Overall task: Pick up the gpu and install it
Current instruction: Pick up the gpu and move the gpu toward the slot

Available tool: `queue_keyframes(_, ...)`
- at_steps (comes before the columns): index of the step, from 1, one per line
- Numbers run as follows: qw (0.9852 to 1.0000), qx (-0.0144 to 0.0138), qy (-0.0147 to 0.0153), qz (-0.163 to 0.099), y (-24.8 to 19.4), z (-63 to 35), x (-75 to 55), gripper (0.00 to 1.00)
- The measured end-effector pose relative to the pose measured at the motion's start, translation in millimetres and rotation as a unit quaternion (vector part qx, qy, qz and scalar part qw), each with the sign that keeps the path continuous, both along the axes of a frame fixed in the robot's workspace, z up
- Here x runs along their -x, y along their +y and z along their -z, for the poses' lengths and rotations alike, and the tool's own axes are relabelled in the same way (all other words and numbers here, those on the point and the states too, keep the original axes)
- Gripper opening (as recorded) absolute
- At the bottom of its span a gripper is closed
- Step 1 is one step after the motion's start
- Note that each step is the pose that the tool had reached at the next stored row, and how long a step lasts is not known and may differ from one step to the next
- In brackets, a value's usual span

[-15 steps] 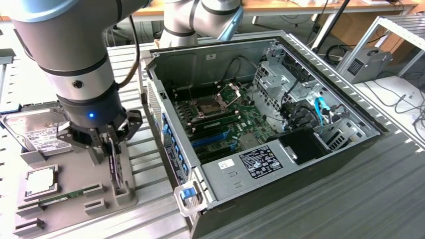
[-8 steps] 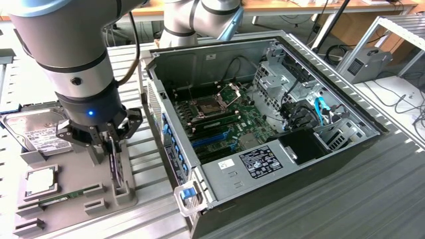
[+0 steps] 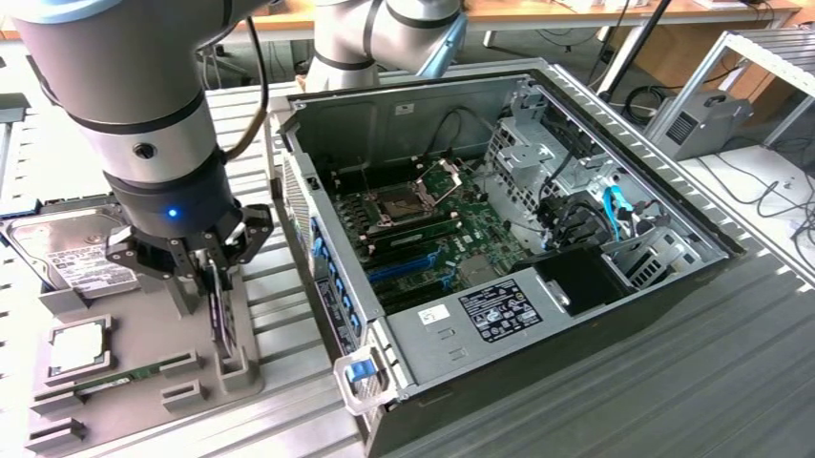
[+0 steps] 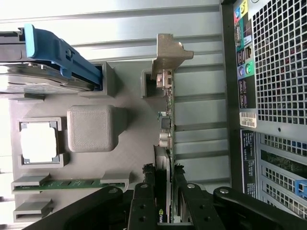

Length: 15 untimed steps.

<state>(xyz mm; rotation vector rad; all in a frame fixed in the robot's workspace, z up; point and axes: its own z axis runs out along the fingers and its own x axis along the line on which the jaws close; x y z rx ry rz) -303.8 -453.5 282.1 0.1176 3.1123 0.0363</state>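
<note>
The gpu (image 3: pixel 225 329) stands on edge in a slot of the grey holder tray (image 3: pixel 153 324) at the exterior view's left. In the wrist view the gpu (image 4: pixel 165 124) appears edge-on as a thin green board, with its silver bracket (image 4: pixel 168 55) at the far end. My gripper (image 3: pixel 217 286) hangs straight down over it. One black finger (image 4: pixel 143 206) lies against each face of the card, so my gripper (image 4: pixel 164 211) is shut on the gpu. The card's lower edge still rests in the holder.
The open computer case (image 3: pixel 510 239) lies just to the exterior view's right of the tray, motherboard and blue slots (image 3: pixel 407 272) exposed; its rear panel (image 4: pixel 273 96) is close by. The tray also holds a hard drive (image 3: pixel 71 253), a processor (image 3: pixel 79 348) and a memory stick (image 3: pixel 114 382).
</note>
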Motion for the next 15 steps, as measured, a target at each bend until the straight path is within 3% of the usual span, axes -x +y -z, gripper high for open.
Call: queue_keyframes(15,1.0,0.0,0.0,0.0,0.0,-8.0,0.0,0.26)
